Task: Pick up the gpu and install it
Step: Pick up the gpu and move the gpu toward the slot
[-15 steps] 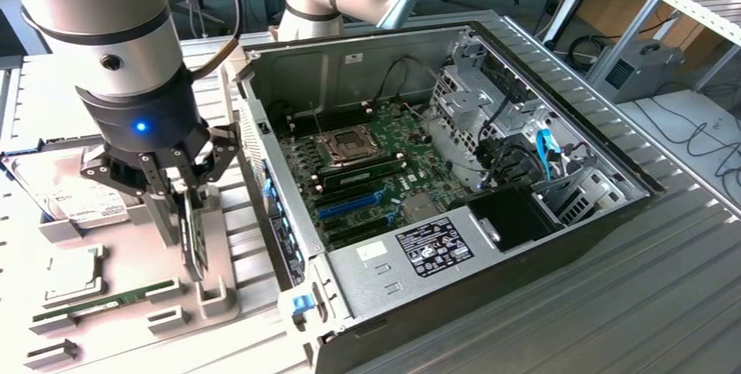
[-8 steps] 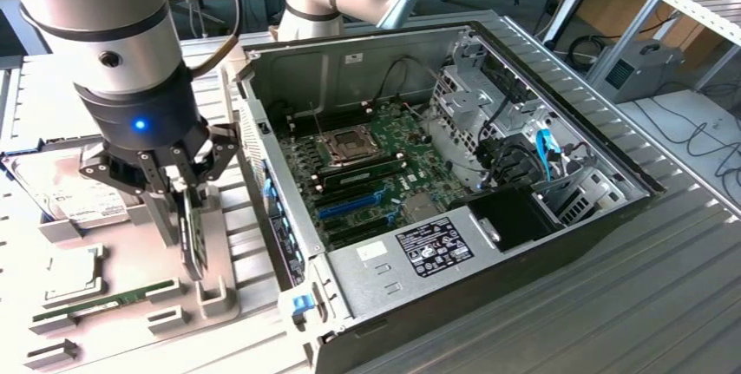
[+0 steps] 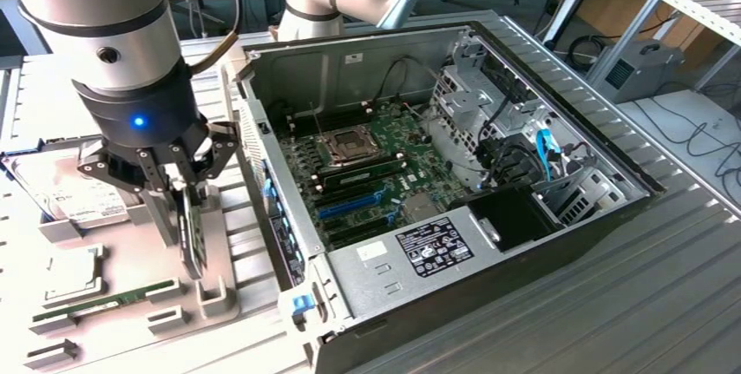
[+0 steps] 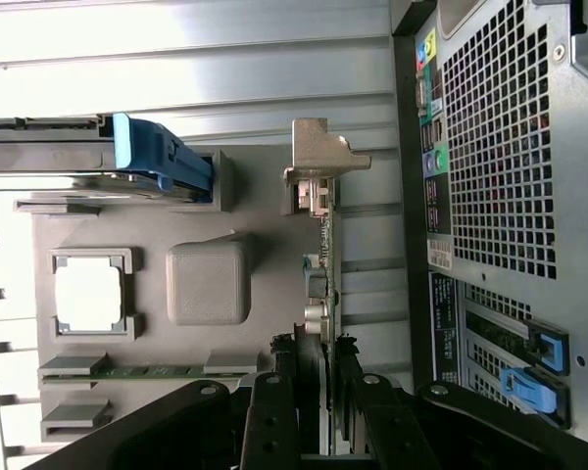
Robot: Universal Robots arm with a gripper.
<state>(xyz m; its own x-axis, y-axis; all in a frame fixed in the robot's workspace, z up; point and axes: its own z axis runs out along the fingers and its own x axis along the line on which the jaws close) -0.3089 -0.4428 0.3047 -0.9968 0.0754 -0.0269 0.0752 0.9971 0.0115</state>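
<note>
Gripper (image 3: 191,222) clamped on gpu (image 3: 193,248), beside the PC case (image 3: 463,291).
Card hangs above the gray fixture tray (image 3: 220,296), on the exterior view's left of the case and just outside its rear panel. Fingers (image 4: 299,357) press both faces of the card; its silver bracket (image 4: 318,162) is at the end far from the gripper.

Gpu (image 3: 193,244) hangs in the air, upright, out of its grey holder (image 3: 215,294) slot. Thin dark card, green board edge, silver bracket (image 4: 318,168) at one end. Gripper (image 3: 187,216) pinches it.

1 gpu (image 3: 194,248), 1 computer case (image 3: 521,283)
</note>
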